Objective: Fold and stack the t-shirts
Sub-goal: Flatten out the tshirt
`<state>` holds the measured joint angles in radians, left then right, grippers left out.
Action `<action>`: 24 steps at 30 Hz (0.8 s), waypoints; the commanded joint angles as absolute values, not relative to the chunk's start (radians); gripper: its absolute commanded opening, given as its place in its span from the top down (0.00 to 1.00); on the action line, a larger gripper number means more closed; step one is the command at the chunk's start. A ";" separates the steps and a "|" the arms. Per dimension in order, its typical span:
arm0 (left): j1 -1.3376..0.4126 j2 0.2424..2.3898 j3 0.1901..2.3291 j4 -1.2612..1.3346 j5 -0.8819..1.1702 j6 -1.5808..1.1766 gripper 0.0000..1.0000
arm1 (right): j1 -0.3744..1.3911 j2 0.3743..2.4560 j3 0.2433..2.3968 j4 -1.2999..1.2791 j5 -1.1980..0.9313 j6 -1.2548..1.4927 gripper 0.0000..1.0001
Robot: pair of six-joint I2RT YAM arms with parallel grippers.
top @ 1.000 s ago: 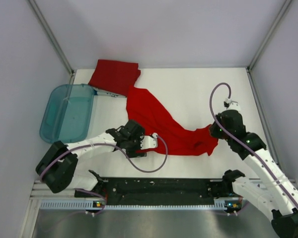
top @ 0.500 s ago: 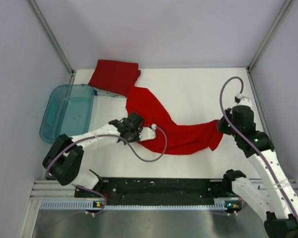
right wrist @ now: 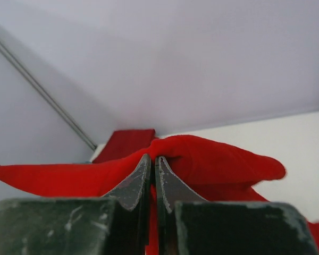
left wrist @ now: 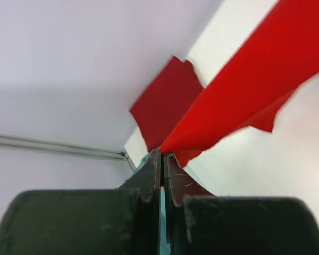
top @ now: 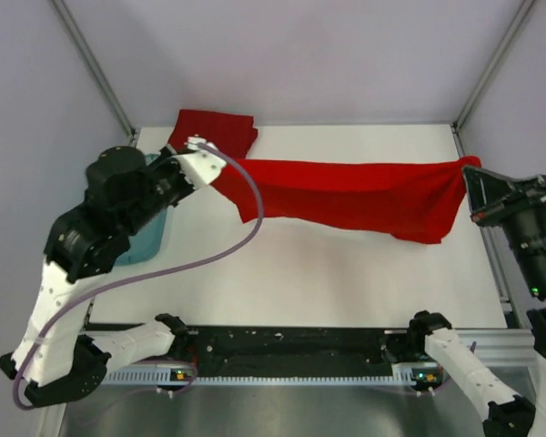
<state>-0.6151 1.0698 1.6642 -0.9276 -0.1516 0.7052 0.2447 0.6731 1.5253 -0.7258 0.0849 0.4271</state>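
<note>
A red t-shirt (top: pixel 355 196) hangs stretched in a band above the white table (top: pixel 346 282), held at both ends. My left gripper (top: pixel 220 175) is shut on its left end, up over the back left. At the right edge, my right gripper (top: pixel 469 173) is shut on the other end. In the left wrist view the jaws (left wrist: pixel 163 155) pinch the cloth (left wrist: pixel 255 79) at their tips. In the right wrist view the jaws (right wrist: pixel 152 158) are closed into a bunched fold (right wrist: pixel 212 162). A second, folded red t-shirt (top: pixel 214 132) lies at the back left corner.
A translucent teal tub (top: pixel 150 238) sits at the table's left edge, mostly hidden under my raised left arm. Metal frame posts (top: pixel 96 68) and grey walls close in the back and sides. A black rail (top: pixel 291 346) runs along the near edge.
My left gripper closed on the shirt's left part. Both arms then rose and moved apart, lifting the shirt off the table and pulling it into a taut band.
</note>
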 commanded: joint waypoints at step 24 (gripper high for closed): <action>-0.500 1.827 2.410 -0.398 -0.451 0.751 1.00 | -0.143 1.577 2.317 -0.571 -0.239 0.480 1.00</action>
<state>-0.5014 1.8343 2.2707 -0.6628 -0.3923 0.6907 -0.0978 1.5826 2.0796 -0.6731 -0.1429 0.4274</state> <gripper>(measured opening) 0.012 0.010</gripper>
